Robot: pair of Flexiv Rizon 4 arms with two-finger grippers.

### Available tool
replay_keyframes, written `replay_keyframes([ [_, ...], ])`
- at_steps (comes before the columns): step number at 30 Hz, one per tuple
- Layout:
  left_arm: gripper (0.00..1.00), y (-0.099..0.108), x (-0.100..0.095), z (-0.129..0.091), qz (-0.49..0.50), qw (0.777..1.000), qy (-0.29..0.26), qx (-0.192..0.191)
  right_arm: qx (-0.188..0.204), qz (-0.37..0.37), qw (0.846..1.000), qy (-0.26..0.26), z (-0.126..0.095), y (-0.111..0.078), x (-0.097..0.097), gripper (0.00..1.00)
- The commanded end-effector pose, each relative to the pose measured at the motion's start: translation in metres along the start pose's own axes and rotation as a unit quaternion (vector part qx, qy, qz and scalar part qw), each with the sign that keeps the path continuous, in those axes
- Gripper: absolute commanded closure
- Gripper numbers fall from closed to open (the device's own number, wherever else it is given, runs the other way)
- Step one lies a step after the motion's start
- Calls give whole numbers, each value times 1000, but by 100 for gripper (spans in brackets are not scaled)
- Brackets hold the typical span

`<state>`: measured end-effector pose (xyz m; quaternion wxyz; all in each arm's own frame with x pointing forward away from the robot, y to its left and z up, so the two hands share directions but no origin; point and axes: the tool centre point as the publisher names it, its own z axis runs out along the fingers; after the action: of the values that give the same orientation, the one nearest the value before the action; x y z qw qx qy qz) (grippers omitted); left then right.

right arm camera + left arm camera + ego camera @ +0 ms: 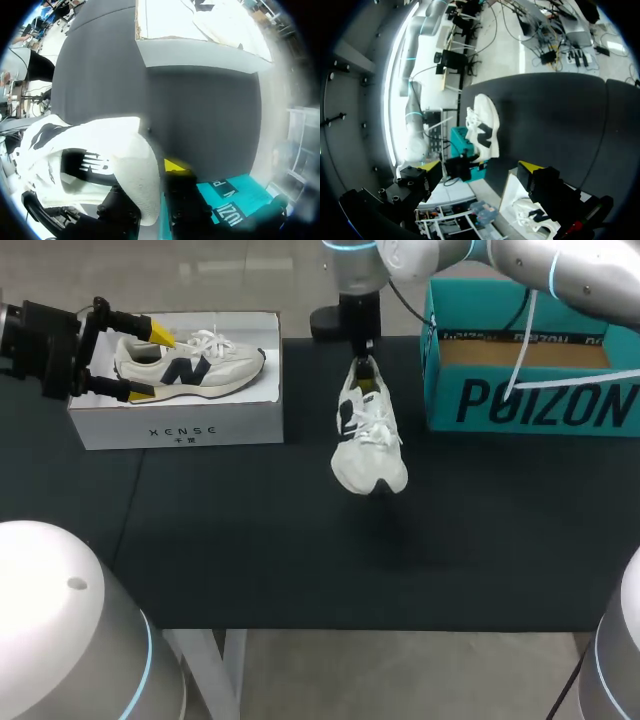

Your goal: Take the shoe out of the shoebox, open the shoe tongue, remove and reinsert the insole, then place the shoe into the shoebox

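1. Above the table's (250, 540) middle, the right gripper (362, 348) is pinching the shoe (368, 435) by its heel.
2. The left gripper (148, 364) is hovering, jaws spread, at the white shoebox (180, 425).
3. The shoe is looking already out; the next move is probably setting it down and opening the tongue.
4. Its long axis is running far-to-near, toe pointing at the near edge.

My head camera sits above and behind me, looking down on the whole dark tabletop (250, 550). My left wrist camera looks past my left pincer (481, 167) across that tabletop to the hanging shoe (487, 127), well away. My right wrist camera sits close against the same shoe, the white shoebox (200, 55) beyond it; the head view shows both.
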<state>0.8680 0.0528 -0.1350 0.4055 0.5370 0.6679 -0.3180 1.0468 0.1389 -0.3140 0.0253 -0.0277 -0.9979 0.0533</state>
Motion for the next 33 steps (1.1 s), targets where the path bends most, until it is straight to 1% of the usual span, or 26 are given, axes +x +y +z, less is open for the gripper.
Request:
replay_keyframes([
  [1,0,0,0,0,0,1000,2,0,5,6,999,-41,-53,-6,7,100],
  [6,0,0,0,0,0,1000,2,0,14,22,998,-55,-83,-5,0,100],
  [10,0,0,0,0,0,1000,2,0,15,16,998,-62,-105,0,-5,100],
  [11,0,0,0,0,0,1000,2,0,9,6,998,-66,-110,1,-6,100],
  [12,0,0,0,0,0,1000,2,0,-6,-6,997,-73,-114,2,-6,100],
  [30,0,0,0,0,0,1000,2,0,-6,-6,997,-73,-114,2,-6,100],
  [31,0,0,0,0,0,1000,2,0,-9,8,997,-72,-119,2,-13,100],
  [33,0,0,0,0,0,1000,2,0,-29,36,996,-80,-132,-2,-28,100],
])
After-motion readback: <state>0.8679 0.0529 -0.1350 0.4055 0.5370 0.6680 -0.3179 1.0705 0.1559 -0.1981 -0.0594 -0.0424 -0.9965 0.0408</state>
